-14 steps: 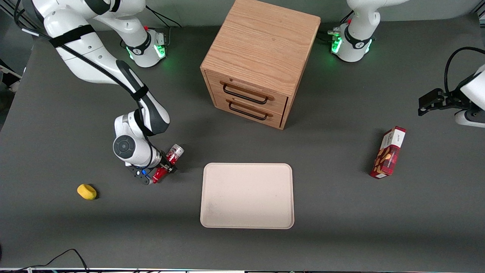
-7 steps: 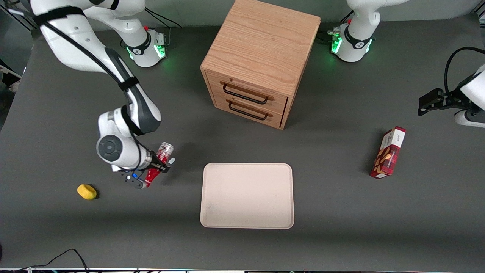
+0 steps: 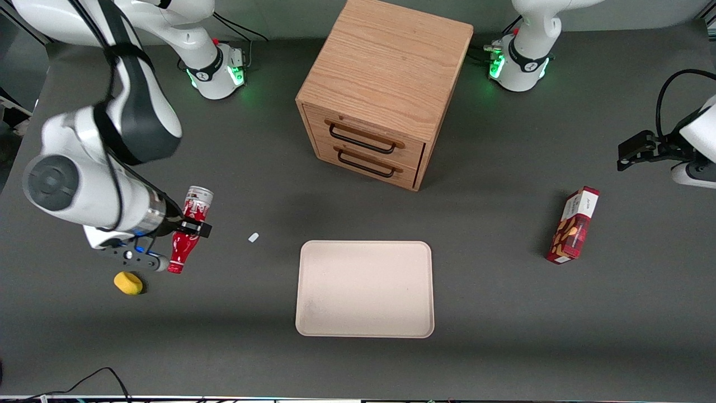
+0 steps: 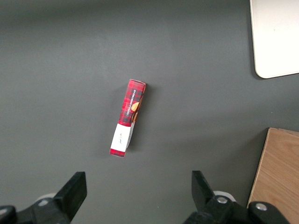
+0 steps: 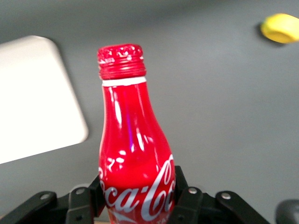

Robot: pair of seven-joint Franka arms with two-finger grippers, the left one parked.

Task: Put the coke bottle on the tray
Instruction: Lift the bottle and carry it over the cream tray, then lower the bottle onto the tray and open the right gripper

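Note:
My gripper [image 3: 187, 227] is shut on the coke bottle [image 3: 189, 230], a slim red bottle with white script. It holds the bottle well above the table, silver base toward the cabinet and red neck toward the front camera. In the right wrist view the bottle [image 5: 133, 154] sits between the two black fingers [image 5: 187, 198], cap pointing away from the wrist. The cream-beige tray [image 3: 364, 289] lies flat on the table toward the parked arm's end from the gripper, with a gap of table between them. The tray's corner also shows in the right wrist view [image 5: 32, 102].
A yellow lemon [image 3: 128, 282] lies on the table close under the gripper. A small white scrap [image 3: 253, 237] lies between gripper and tray. A wooden two-drawer cabinet [image 3: 380, 95] stands farther from the camera than the tray. A red-and-white snack box [image 3: 573, 225] lies toward the parked arm's end.
The gripper has risen with the bottle and swung away from the tray, toward the working arm's end. The white scrap it covered now shows on the table.

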